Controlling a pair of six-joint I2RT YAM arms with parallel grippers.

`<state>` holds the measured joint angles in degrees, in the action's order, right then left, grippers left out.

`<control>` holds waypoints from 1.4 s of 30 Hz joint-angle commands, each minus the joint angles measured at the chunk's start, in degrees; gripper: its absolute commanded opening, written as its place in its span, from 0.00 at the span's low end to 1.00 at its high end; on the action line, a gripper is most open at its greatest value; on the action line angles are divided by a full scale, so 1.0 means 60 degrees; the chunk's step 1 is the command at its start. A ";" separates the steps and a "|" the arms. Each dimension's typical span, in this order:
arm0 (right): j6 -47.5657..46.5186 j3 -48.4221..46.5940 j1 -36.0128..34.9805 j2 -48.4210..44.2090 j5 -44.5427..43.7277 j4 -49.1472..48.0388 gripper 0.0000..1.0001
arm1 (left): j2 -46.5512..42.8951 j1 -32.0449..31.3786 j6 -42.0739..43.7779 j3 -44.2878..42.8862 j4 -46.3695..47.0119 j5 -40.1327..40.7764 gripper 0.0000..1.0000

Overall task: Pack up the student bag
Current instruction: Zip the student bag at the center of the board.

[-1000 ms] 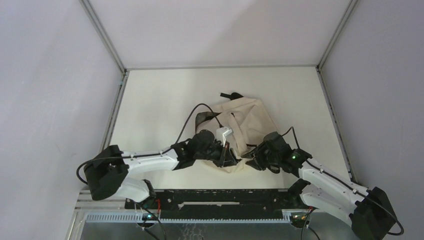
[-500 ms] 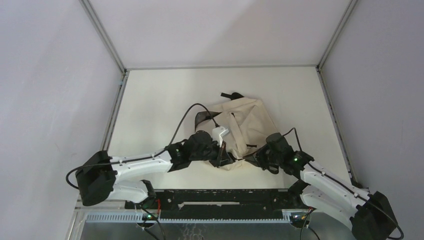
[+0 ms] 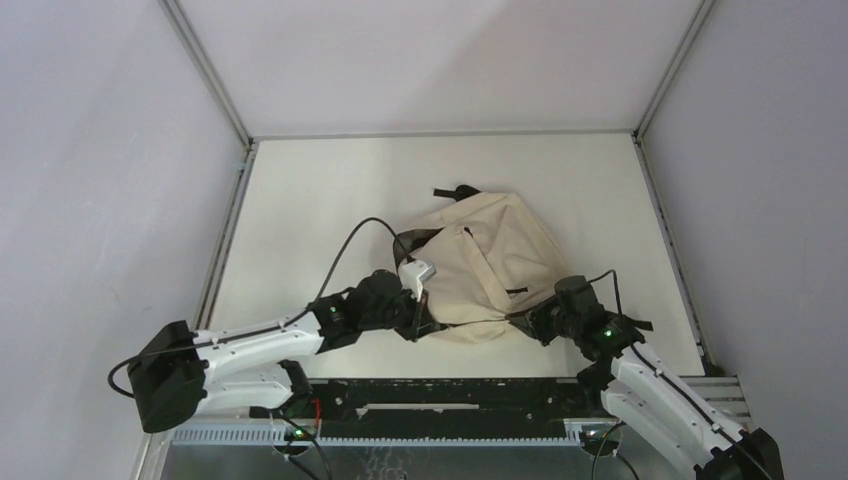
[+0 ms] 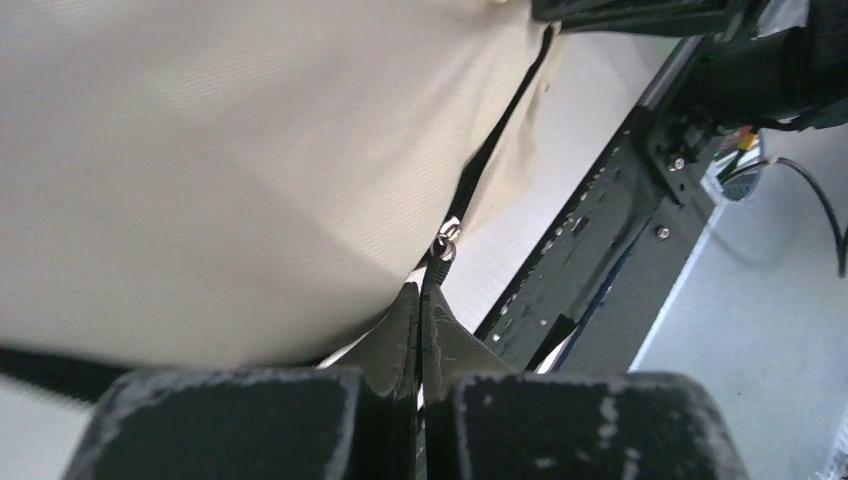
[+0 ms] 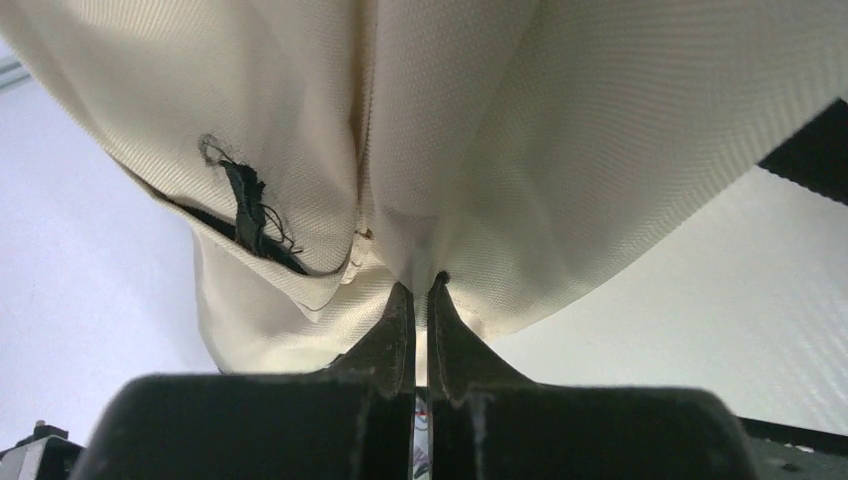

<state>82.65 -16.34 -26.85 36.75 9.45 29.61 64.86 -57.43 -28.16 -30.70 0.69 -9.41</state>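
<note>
both my arms have drawn apart since a second ago. my left gripper (image 3: 418,320) has slid back to the left and my right gripper (image 3: 532,322) has gone out to the right. the bag (image 3: 490,260) has spread wider and flatter between them.

my left gripper is closed, the jaws pressed together with no gap. they pinch the black zip pull (image 4: 443,245) just below its small metal ring. from the ring the black zip (image 4: 500,130) runs up and away along the cream cloth, and it looks taut. the rail (image 4: 600,230) at the near edge of the table (image 3: 300,200) shows just beyond it.

my right gripper is closed too. its jaws meet on a fold of the bag's cream cloth at the near right corner, and the cloth bulges out above the tips. a frayed black thread (image 5: 245,210) hangs from a seam to the left of the pinch, clear of my fingers.

the bag lies on the table, in the middle across its width and closer to the near edge than the far one. its black handle (image 3: 455,190) is at the far end, pointing away from my bases, and the opposite end faces me. that near edge stretches left to right between my two grippers. the long axis runs roughly near to far, though the bag now looks almost as wide as it is long.
</note>
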 commanded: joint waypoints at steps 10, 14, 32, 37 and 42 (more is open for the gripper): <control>-0.3922 -0.0831 0.3006 0.0903 -0.1308 0.0330 0.00 | -0.1498 0.0752 0.0114 0.0065 -0.1621 0.1092 0.00; -0.4976 -0.1282 0.3716 0.1977 -0.1554 -0.0628 0.00 | -0.0792 0.0739 0.0188 -0.0376 -0.1274 0.0616 0.00; -0.9892 -0.1858 -0.3684 -0.0864 -0.3328 -0.1427 0.67 | -0.0241 0.0757 0.0152 -0.0997 -0.0862 -0.0202 0.00; -1.2462 -0.1283 -0.7731 -0.0081 -0.6039 -0.3305 0.71 | -0.0099 0.0859 0.0457 -0.1393 -0.1281 0.0224 0.00; -1.4474 -0.1400 -0.9938 0.2930 -0.9221 -0.5540 0.73 | 0.0033 0.1325 0.0224 -0.1272 -0.0746 -0.0574 0.00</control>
<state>10.35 -23.92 -80.16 43.22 -25.80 11.70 64.82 -51.57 -27.38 -36.23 -6.37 -9.91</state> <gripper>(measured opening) 0.715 0.005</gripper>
